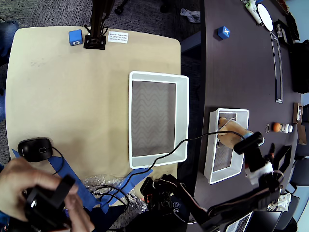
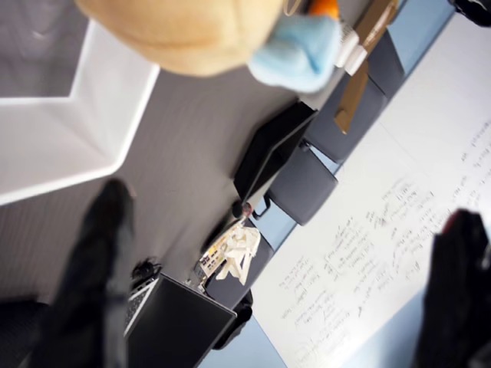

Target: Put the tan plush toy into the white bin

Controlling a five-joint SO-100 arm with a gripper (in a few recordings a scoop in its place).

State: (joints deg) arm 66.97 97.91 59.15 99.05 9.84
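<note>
The tan plush toy (image 1: 231,131) sits at the upper end of a smaller white bin (image 1: 215,166) on the dark table, at the right of the overhead view. In the wrist view the plush toy (image 2: 192,31) and its light blue paw (image 2: 295,50) are at the top edge. My gripper (image 1: 243,143) is right beside it. Its two dark, blurred fingers (image 2: 96,268) stand wide apart in the wrist view, so the gripper (image 2: 288,207) is open, with the toy just beyond the tips. The white bin (image 1: 182,118), larger and with a zigzag bottom, stands on the tan table to the left.
A black cable (image 1: 193,140) runs from the larger bin's corner across to the small bin. A black device (image 1: 35,149) and a person's hand (image 1: 19,176) are at the lower left. A blue cube (image 1: 223,32) lies on the dark table. Chairs (image 2: 303,184) show behind.
</note>
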